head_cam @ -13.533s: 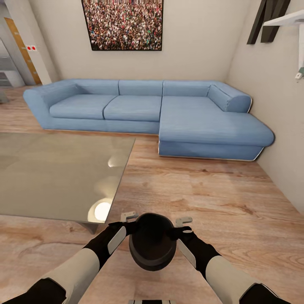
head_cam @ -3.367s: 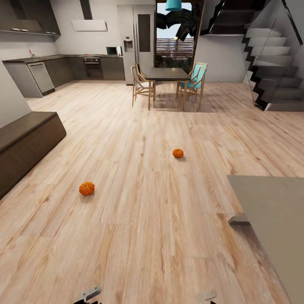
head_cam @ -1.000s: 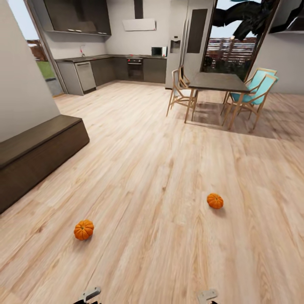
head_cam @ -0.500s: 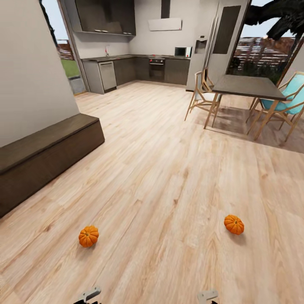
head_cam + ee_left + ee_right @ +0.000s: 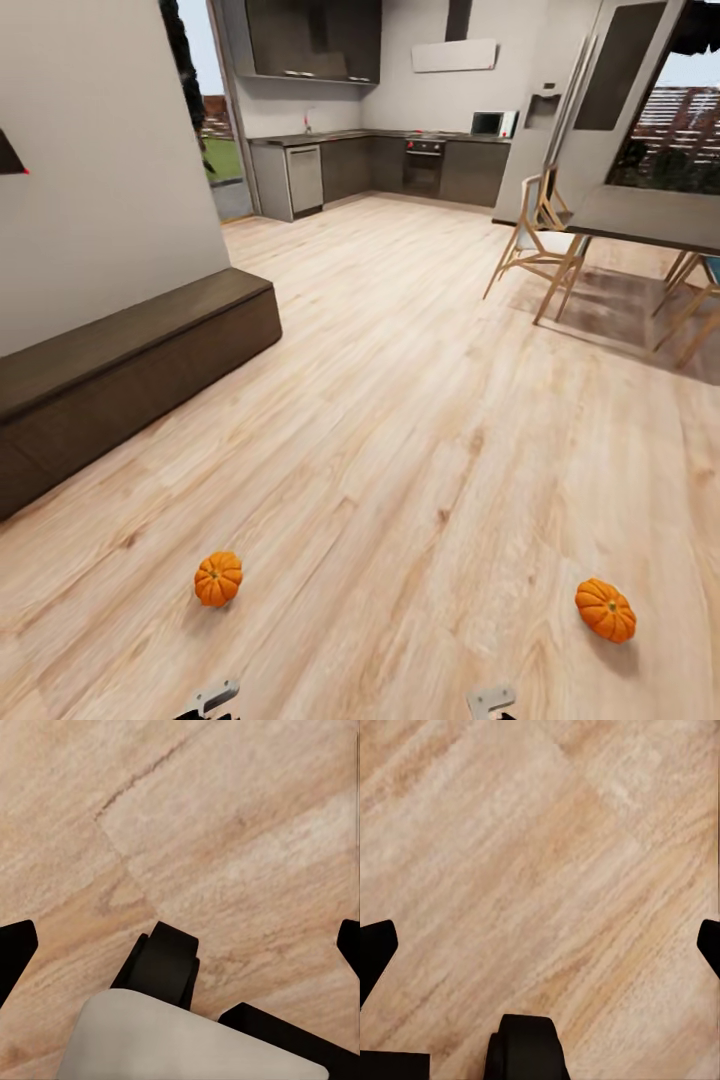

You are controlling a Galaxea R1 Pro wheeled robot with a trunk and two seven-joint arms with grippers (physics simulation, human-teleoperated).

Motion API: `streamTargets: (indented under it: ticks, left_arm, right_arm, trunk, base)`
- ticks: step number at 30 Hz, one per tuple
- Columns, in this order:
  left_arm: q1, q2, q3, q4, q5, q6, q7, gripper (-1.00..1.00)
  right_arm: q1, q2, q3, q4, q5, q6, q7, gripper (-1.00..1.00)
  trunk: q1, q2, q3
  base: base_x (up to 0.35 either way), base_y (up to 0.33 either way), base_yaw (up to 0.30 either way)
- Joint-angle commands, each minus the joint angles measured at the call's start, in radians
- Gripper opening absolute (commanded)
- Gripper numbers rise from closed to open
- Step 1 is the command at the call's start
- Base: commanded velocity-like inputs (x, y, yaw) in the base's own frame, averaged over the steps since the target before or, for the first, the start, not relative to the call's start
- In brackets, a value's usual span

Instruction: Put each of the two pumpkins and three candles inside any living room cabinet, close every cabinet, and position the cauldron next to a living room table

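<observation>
Two orange pumpkins lie on the wood floor, one near left point(image 5: 218, 579), one near right point(image 5: 605, 610). The long low dark-brown cabinet point(image 5: 130, 365) stands against the left wall, its fronts shut. My left gripper point(image 5: 215, 696) and right gripper point(image 5: 490, 700) peek in at the bottom edge, short of both pumpkins. In the wrist views the left gripper point(image 5: 181, 939) and right gripper point(image 5: 540, 939) are open over bare floor, with nothing between the fingers. The candles, the cauldron and the table are out of view.
A dark dining table point(image 5: 655, 218) with wooden chairs point(image 5: 540, 245) stands at the right rear. Kitchen counters point(image 5: 400, 165) line the back wall. A pale wall point(image 5: 100, 180) rises behind the cabinet. Open floor lies between the pumpkins.
The camera has turned left and moved forward, so both pumpkins sit lower and further right in view. The cauldron that both grippers held 13.5 s ago is gone from them.
</observation>
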Motion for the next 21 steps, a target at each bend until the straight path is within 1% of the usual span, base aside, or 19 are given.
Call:
streamTargets:
  ticks: [1, 16, 18, 21]
  left_arm:
    - [0.0, 0.0, 0.0, 0.0, 0.0, 0.0, 0.0, 1.0]
    - [0.0, 0.0, 0.0, 0.0, 0.0, 0.0, 0.0, 1.0]
    - [0.0, -0.001, 0.0, 0.0, 0.0, -0.002, 0.0, 1.0]
    - [0.0, -0.001, 0.0, 0.0, 0.0, -0.006, 0.0, 1.0]
  right_arm:
    - [0.0, 0.0, 0.0, 0.0, 0.0, 0.0, 0.0, 1.0]
    - [0.0, 0.0, 0.0, 0.0, 0.0, 0.0, 0.0, 1.0]
    - [0.0, -0.003, 0.0, 0.0, -0.002, 0.0, 0.0, 1.0]
    - [0.0, -0.006, 0.0, 0.0, -0.004, 0.0, 0.0, 1.0]
  trunk:
    - [0.0, 0.0, 0.0]
    - [0.0, 0.0, 0.0]
    - [0.0, 0.0, 0.0]
    - [0.0, 0.0, 0.0]
  base:
    - [0.325, -0.147, 0.281]
    - [0.323, -0.147, 0.28]
    - [0.173, -0.079, 0.096]
    - [0.059, -0.027, -0.114]
